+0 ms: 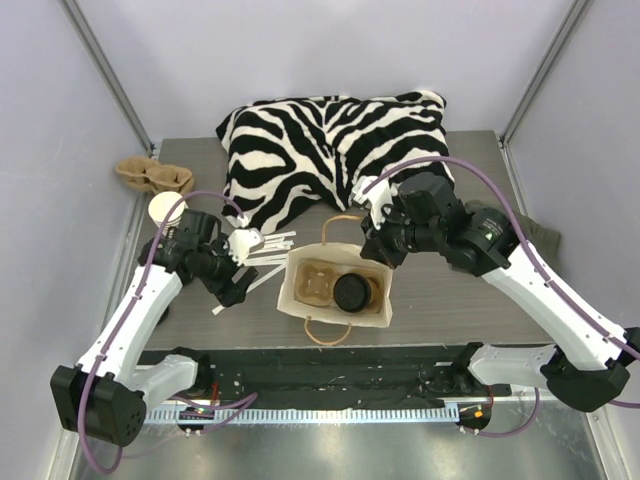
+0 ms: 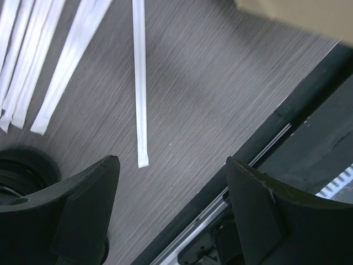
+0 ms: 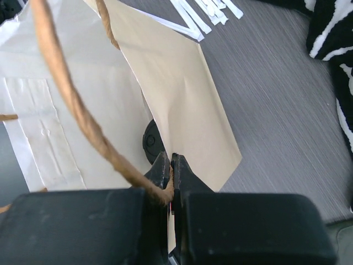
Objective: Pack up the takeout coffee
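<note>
My right gripper (image 3: 171, 165) is closed tight on the upper edge of the tan kraft paper bag (image 3: 182, 94). It pinches the paper wall where a twisted brown paper handle (image 3: 71, 99) runs down against the left finger. The takeout coffee (image 3: 150, 141), of which only the round black plastic lid shows, sits inside the bag on the near side of my right fingertips and slightly to their left. In the overhead view it rests beside a moulded brown pulp cup carrier (image 1: 312, 283) in the same bag. My left gripper (image 2: 171, 182) is spread wide and holds nothing, and it hangs over the dark grey wood-grain worktop (image 2: 209, 94) near the front edge. One white paper-wrapped straw (image 2: 140, 83) lies just ahead of its fingers, with further wrapped straws (image 2: 22, 61) off to the left.
</note>
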{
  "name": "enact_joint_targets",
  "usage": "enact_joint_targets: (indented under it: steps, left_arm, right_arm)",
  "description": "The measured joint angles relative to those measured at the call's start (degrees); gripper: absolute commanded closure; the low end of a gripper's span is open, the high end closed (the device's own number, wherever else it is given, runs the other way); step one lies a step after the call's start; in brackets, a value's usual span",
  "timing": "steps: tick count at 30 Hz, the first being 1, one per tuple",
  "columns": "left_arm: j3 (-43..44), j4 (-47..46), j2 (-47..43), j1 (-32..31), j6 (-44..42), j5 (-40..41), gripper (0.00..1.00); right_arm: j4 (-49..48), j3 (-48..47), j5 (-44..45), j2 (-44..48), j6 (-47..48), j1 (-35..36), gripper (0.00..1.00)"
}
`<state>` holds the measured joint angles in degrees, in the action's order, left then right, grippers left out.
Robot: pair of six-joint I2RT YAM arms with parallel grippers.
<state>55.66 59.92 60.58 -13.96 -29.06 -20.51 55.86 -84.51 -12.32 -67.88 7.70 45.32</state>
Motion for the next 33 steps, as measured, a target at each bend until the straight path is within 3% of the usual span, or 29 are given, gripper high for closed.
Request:
enact_joint_targets:
  steps: [14, 33]
  left_arm:
    - [-6.1, -3.98, 0.66, -2.32, -1.33, 7.56, 0.21]
    - [-9.42, -16.59, 13.66, -11.34, 4.15, 15.41, 0.32]
  right_arm:
    - [3.37, 0.83, 4.92, 3.56, 6.82, 9.22, 0.99]
    - [4.22, 1.05, 10.01, 3.72, 8.68, 10.88, 0.99]
